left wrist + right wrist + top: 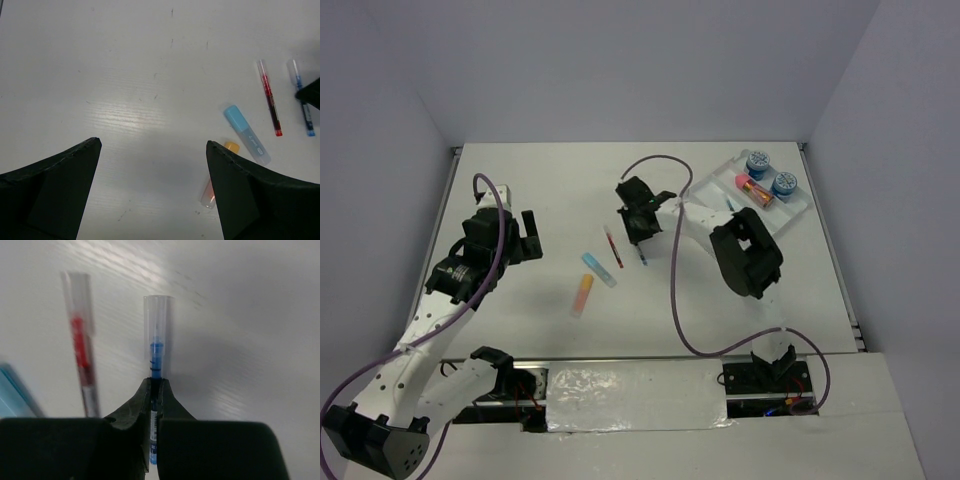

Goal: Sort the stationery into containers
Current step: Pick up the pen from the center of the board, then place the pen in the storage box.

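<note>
- Right jaws are pinched fully shut on the blue pen (157,352). They grip its barrel toward the near end, and the clear-capped end sticks out past the tips.
- The pen's long axis runs straight out from the wrist, in line with the slit between the jaws. In the top view it lies roughly near to far on the desk (520,190).
- It appears to rest on the desk surface, not yet lifted, and its shadow sits close beside it.
- The red pen (81,355) lies just to the left, almost parallel and not touching. A straight lift should clear it.
- The white tray (718,183) sits to the right and farther back, well apart from the grip. It already holds 2 blue jars (757,162) and the pink-orange tube (755,189).
- The tray sits at an angle on the desk, and the tube in it slants from far-left to near-right. By my reading, the pen must be swung right and turned to that slant before it can drop into a compartment.
- The right arm (745,255) is the nearer one to both pen and tray.
- Left jaws stand wide apart with nothing between them, hovering over bare desk on the left.
- The light-blue bar (246,134) and the orange bar (208,192) lie to their right.
</note>
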Robot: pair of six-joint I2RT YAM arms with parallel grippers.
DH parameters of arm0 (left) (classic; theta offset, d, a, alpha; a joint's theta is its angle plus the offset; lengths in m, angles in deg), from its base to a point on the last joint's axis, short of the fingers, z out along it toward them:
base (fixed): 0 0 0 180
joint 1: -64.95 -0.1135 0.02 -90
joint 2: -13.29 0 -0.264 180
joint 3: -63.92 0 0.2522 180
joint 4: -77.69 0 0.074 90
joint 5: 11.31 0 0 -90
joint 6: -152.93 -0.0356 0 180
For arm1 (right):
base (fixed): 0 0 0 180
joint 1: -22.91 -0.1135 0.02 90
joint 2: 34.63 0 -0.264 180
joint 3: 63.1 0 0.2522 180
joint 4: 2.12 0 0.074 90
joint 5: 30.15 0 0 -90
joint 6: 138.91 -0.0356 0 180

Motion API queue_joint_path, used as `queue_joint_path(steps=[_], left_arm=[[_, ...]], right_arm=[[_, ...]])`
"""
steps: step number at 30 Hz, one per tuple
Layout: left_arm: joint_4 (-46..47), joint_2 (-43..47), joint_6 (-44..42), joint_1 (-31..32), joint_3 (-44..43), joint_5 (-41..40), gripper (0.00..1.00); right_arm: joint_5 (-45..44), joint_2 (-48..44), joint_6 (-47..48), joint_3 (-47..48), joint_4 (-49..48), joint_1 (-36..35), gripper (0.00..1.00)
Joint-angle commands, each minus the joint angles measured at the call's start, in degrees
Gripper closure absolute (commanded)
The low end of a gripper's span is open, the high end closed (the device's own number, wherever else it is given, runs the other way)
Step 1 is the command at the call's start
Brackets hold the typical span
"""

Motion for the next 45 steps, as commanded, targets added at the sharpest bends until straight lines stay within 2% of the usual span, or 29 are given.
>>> queue_joint_path(steps=[1,3,7,14,20,22,24,28,29,31,32,35,36,37,39,41,43,44,45], left_arm=[[1.2,1.3,-0.3,-0.3,0.4,0.6,0.01],[1.3,1.5,-0.4,-0.3,0.3,1.4,0.01],[1.8,1.9,-0.4,-0.3,0.6,2.2,0.01],[2.2,0.7,-0.5,-0.3,0.5,3.6,0.01],[2.3,0.4,-0.6,-0.1,0.5,3.9,0.01],[2.2,0.4,-0.7,-0.1,0.5,3.9,0.01],[2.2,0.4,-0.7,-0.1,0.5,3.7,0.01],[2.3,0.5,-0.7,-0.1,0.5,3.7,0.01],[2.2,0.3,-0.7,-0.1,0.5,3.7,0.01],[2.2,0.1,-0.8,-0.1,0.5,3.8,0.01],[2.2,0.1,-0.8,-0.1,0.5,3.7,0.01],[2.2,0.4,-0.8,-0.1,0.5,3.4,0.01],[2.2,0.3,-0.8,-0.1,0.5,3.3,0.01],[2.1,0.3,-0.8,-0.1,0.5,3.3,0.01],[1.9,0.2,-0.6,-0.1,0.4,2.6,0.01],[1.5,0.3,-0.2,-0.2,0.2,1.0,0.01],[1.3,0.5,0.3,-0.9,0.0,0.1,0.01],[1.1,0.7,0.7,-1.2,-0.1,-0.3,0.01],[1.1,0.7,0.8,-1.9,-0.2,-0.7,0.01]], right_arm=[[4.3,-13.0,12.0,-5.8,-3.5,3.3,1.0],[3.2,-16.1,19.7,-7.2,-1.4,5.5,1.0],[1.7,-20.9,28.5,-9.4,2.7,16.1,1.0],[-3.0,-20.1,32.2,-8.8,2.2,28.4,1.0],[-4.6,-14.8,32.9,-2.1,3.2,32.2,1.0],[-4.8,-13.9,34.1,-1.5,3.1,32.4,1.0],[-4.6,-13.3,34.4,-1.5,3.3,32.8,0.94],[-3.6,-13.1,34.1,-3.1,2.5,32.8,0.77],[-3.0,-13.0,34.2,-3.5,2.4,32.9,0.69],[-2.6,-13.0,34.2,-3.4,3.1,32.9,0.62],[-2.4,-13.1,34.1,-3.1,3.4,32.8,0.56],[-0.9,-14.7,32.6,-2.5,4.1,32.6,0.54],[0.1,-15.8,31.8,-2.4,4.3,32.2,0.5],[-0.1,-16.2,31.3,-2.3,4.6,31.3,0.47],[2.0,-17.4,28.5,-0.9,5.9,29.6,0.46],[5.7,-20.6,25.7,-3.5,3.9,23.9,0.35],[6.3,-22.3,23.1,-6.0,-1.3,18.8,0.31],[6.3,-21.9,19.7,-6.6,-2.2,14.0,0.29],[6.3,-21.0,18.0,-6.0,-2.5,12.0,0.29]])
